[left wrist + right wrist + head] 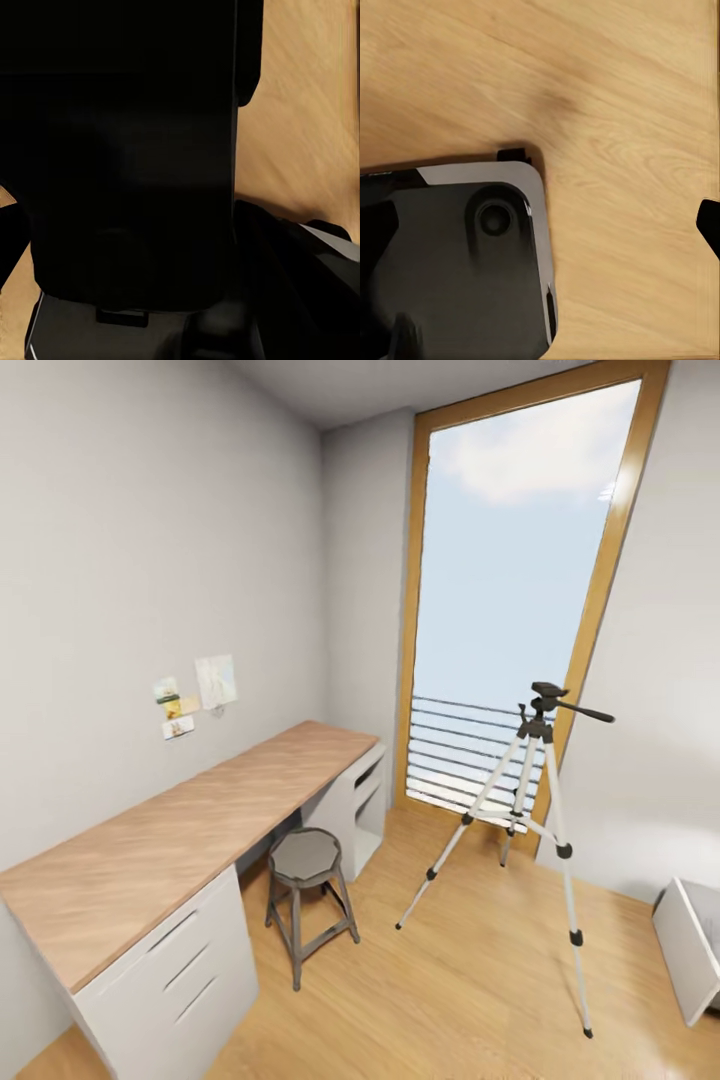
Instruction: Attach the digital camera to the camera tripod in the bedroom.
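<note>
Head view has the camera tripod (538,800) standing legs spread on the wood floor (470,980) right by the tall window (510,590), clear of the desk (180,840) and stool (305,860), so I'd guess there's easy room to roll up. Digital camera on show at my left gripper. Left wrist view is mostly a black mass up close, the digital camera, and can't tell either hand's opening.

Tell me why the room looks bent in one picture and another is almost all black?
Head view: wide-angle distortion tilts the window frame and walls, while even daylight gives the camera tripod and stool only faint shadows. Left wrist view: the dark, unlit digital camera sits very near the lens, with slightly blurred wood floor beside it. Right wrist view: floor grain is soft.
</note>
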{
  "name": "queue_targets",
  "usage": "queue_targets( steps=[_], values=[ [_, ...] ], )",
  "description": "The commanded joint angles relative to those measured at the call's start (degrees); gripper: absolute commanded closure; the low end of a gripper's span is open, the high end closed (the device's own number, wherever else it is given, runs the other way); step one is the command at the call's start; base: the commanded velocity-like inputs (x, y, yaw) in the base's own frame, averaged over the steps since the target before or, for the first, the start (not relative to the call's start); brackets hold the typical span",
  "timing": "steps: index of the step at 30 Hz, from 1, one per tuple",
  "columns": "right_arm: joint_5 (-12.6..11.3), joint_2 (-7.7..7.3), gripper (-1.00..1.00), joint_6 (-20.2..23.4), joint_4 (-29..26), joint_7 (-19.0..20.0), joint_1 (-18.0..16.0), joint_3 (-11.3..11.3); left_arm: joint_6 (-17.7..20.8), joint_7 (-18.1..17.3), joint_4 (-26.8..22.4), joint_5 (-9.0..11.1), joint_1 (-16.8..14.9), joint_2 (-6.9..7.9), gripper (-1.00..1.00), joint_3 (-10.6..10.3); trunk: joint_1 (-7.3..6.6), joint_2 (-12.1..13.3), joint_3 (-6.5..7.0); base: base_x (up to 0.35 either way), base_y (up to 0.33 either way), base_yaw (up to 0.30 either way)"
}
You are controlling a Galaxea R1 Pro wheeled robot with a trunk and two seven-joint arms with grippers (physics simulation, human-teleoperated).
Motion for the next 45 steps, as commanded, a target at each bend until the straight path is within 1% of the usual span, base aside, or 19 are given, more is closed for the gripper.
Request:
queue_targets(
  steps=[1,45],
  values=[
    [0.4,-0.07,-1.00,-0.3,0.2,0.1,-0.1,-0.5,-0.2,-0.2,0.1,0.5,-0.1,0.01,1.00,-0.5,0.03,-0.1,-0.09,0.000,0.000,-0.289],
    [0.5,-0.04,-1.00,-0.2,0.2,0.1,-0.1,-0.4,-0.3,0.0,0.1,0.5,0.0,-0.15,1.00,-0.5,0.03,-0.1,1.08,0.000,0.000,-0.290]
  ],
)
